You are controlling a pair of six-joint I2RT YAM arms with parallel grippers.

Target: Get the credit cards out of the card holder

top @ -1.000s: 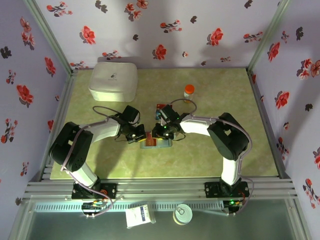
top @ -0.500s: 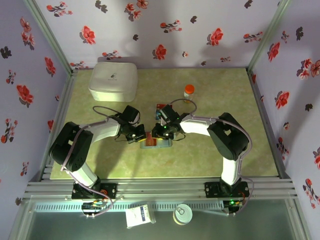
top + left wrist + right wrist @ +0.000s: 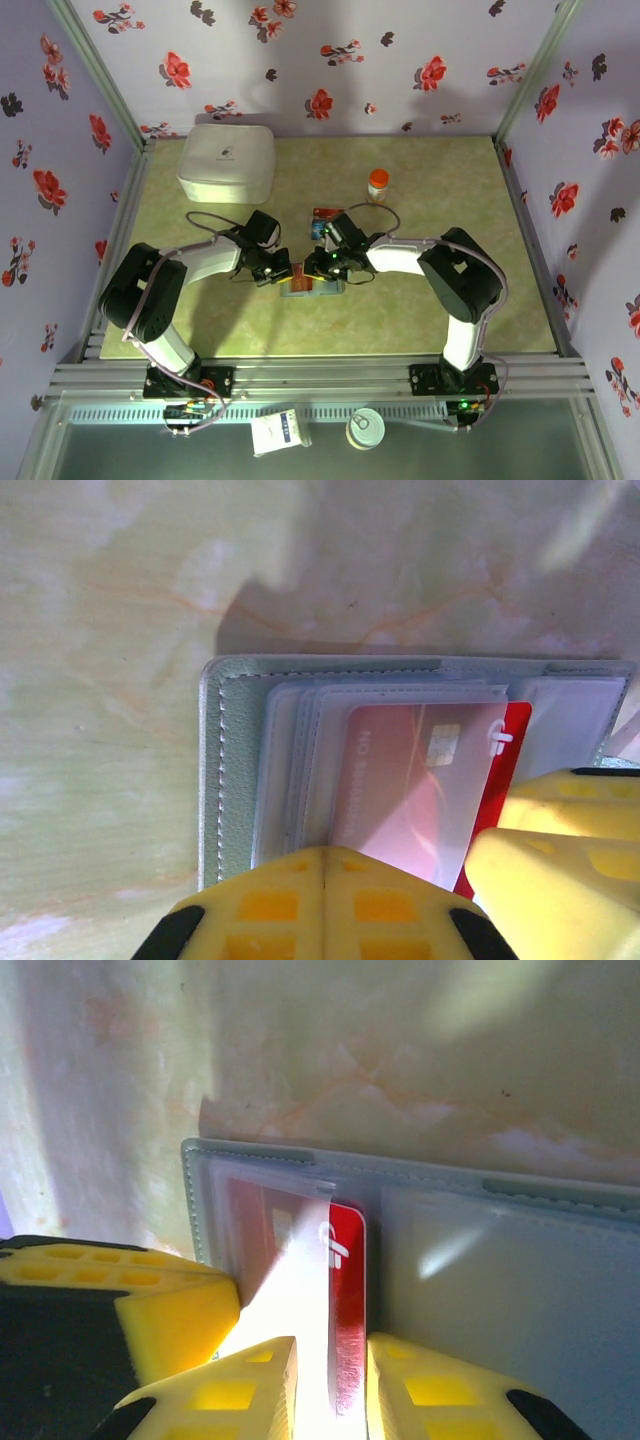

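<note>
Right wrist view gives us the clearest read of progress. The card holder (image 3: 500, 1260) lies open and flat on the surface (image 3: 450, 200), and the red card (image 3: 345, 1260) is only part way out of its clear sleeve (image 3: 270, 1185), while other cards already lie free on the table behind the holder. The right fingers (image 3: 255, 1375) are nearly closed, about to pinch the card's near end between them. What is left, as we judge it, is to draw this card fully clear and set it down. Whether another card sits deeper in the pockets we cannot tell (the sleeves are glossy and overlap).

From the left wrist, the left fingers (image 3: 300, 895) are pressed fully together with nothing between them. They sit at the near edge of the red card's sleeve, apparently pinning it.

Seen from above, the left arm (image 3: 200, 260) and right arm (image 3: 420, 255) both fold inward with elbows out, and their wrists almost meet over the holder at mid-surface.
</note>
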